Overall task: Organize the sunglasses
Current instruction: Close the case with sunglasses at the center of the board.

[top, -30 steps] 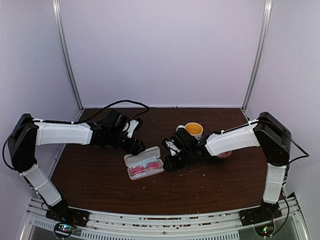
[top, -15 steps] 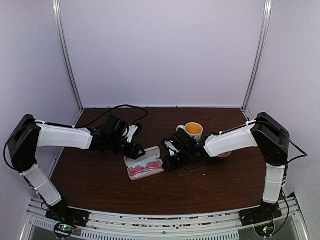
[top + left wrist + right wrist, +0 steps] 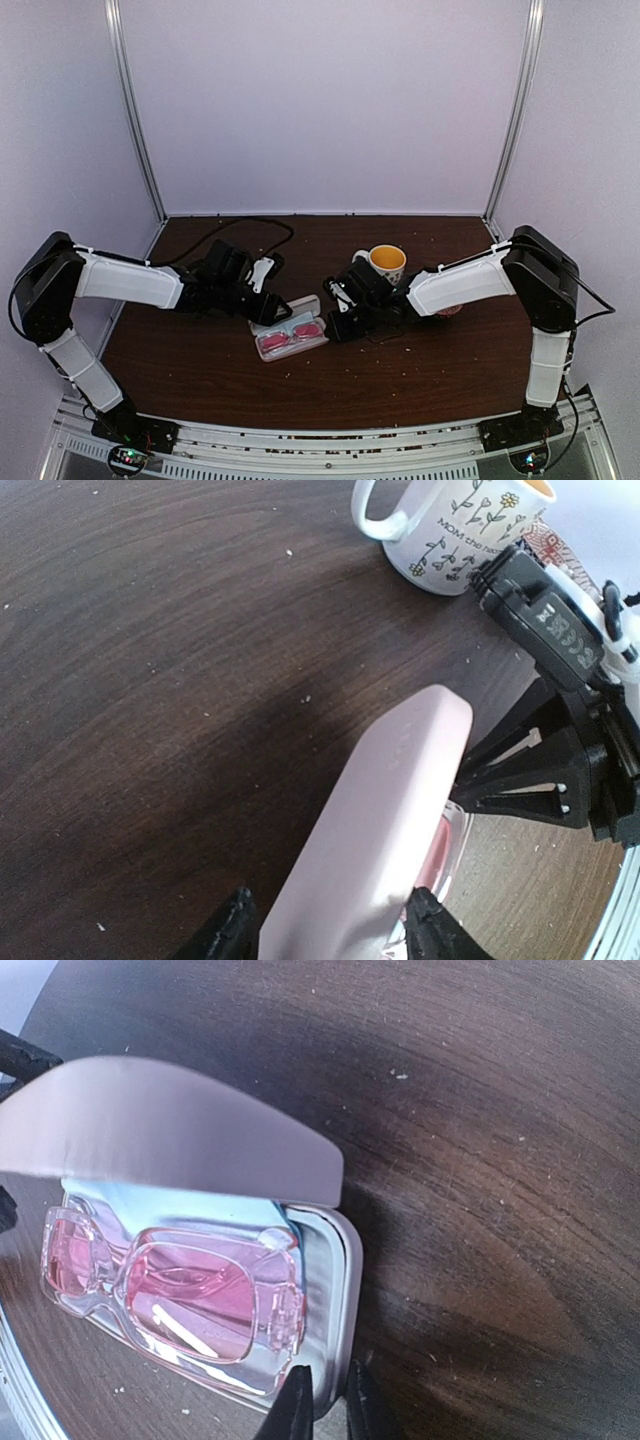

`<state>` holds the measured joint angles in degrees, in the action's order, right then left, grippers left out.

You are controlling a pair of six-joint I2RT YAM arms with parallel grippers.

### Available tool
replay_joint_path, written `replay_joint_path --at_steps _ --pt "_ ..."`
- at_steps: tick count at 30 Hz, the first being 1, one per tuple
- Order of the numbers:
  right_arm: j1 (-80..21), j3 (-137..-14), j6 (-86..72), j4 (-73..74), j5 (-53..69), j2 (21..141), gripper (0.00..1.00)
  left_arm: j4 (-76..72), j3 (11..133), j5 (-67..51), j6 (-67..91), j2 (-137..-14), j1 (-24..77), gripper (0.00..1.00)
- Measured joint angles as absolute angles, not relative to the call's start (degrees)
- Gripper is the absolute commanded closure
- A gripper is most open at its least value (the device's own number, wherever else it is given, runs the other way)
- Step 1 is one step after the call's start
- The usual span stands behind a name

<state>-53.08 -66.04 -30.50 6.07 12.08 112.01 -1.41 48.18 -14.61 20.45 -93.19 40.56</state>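
Observation:
The pink oblong case (image 3: 290,332) lies open mid-table. The sunglasses (image 3: 170,1295), pink-framed with pink lenses, lie folded in its base on a light blue cloth (image 3: 175,1205). My left gripper (image 3: 330,930) straddles the raised pink lid (image 3: 380,820), which fills the space between its fingers. In the top view this gripper (image 3: 272,308) sits at the case's back left. My right gripper (image 3: 328,1400) pinches the silver rim (image 3: 335,1280) at the base's right end, one finger inside and one outside. From above, the right gripper (image 3: 335,322) is at the case's right end.
A white flowered mug (image 3: 387,262) with a yellow inside stands just behind my right gripper, also in the left wrist view as the mug (image 3: 460,525). A red-patterned object (image 3: 450,310) lies under the right forearm. A black cable (image 3: 250,215) loops at the back left.
My left arm has come down onto the case lid, its jaws narrowing around it. The right jaws have narrowed on the base's rim. The case has stayed put.

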Motion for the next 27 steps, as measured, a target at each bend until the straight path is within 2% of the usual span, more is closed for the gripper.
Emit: replay_joint_path --at_steps 10,27 --pt "-53.36 -66.04 -31.55 5.78 11.18 112.01 0.92 -6.11 43.64 -15.05 19.81 -92.03 43.64 0.49" --pt "-53.39 -66.02 -31.94 5.82 9.63 112.05 0.96 -6.81 42.35 -0.93 17.5 -91.0 54.81 0.47"
